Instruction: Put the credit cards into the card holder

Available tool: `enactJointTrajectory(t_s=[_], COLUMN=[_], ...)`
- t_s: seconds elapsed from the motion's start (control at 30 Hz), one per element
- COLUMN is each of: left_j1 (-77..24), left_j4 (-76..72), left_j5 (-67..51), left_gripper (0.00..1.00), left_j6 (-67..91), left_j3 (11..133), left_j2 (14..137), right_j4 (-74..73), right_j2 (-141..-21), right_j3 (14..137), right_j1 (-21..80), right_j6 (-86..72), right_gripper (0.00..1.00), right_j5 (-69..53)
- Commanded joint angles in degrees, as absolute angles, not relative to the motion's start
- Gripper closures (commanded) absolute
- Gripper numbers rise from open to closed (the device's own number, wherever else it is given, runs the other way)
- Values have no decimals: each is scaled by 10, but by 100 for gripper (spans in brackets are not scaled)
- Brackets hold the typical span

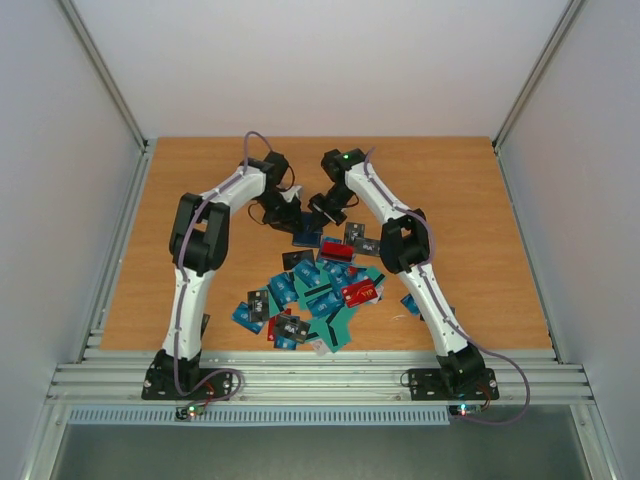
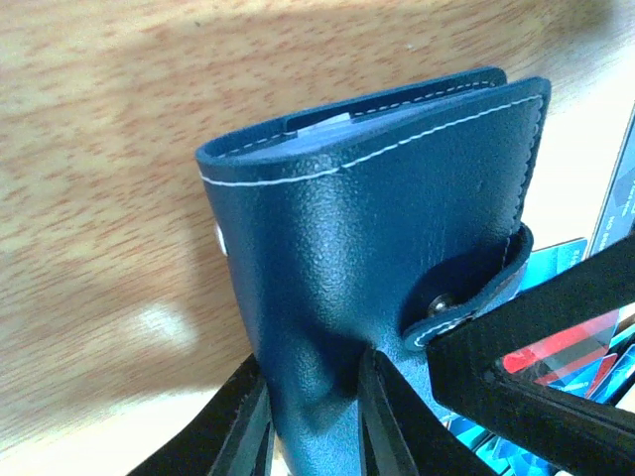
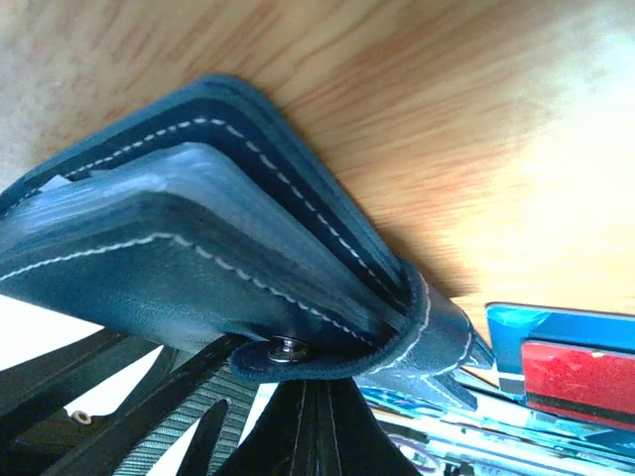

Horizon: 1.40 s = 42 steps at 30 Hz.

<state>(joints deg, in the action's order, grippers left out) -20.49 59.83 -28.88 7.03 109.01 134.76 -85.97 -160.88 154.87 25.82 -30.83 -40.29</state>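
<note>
Nearest the arm bases, the credit cards (image 1: 315, 295) lie in a loose overlapping heap on the bench (image 1: 450, 200), apart from both grippers. Just beyond the heap, the card holder (image 1: 306, 238) sits between the two arms, folded and snapped closed. The left gripper (image 2: 313, 431) clamps its body by the lower edge, so the holder's long axis runs straight out from the fingers and its stitched mouth points away from that wrist. The right gripper (image 3: 303, 426) is clenched and appears to pinch the snap strap (image 3: 298, 352) on the side facing the right arm. Judging from this, the next move is a pull on that strap, sideways and away from the left gripper.
</note>
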Motion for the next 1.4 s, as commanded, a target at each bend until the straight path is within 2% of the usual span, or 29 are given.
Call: enactJointTrajectory(t_s=[0.0, 0.37, 0.57, 1.37], left_j1=[-251, -251, -252, -253], left_j4=[618, 632, 634, 624], left_j5=[-335, -295, -289, -277], left_gripper=[76, 76, 76, 76], left_j6=[47, 63, 70, 92], left_j3=[1046, 1036, 1035, 999], left_j2=[1343, 1332, 1338, 1330], right_j4=[-823, -774, -765, -759], right_j2=[-1684, -1632, -1583, -1538], right_j3=[1533, 1532, 1486, 1488], right_j1=[245, 245, 244, 243], right_j6=[-367, -289, -223, -175], right_gripper=[98, 98, 97, 98], right_j5=[-271, -323, -316, -349])
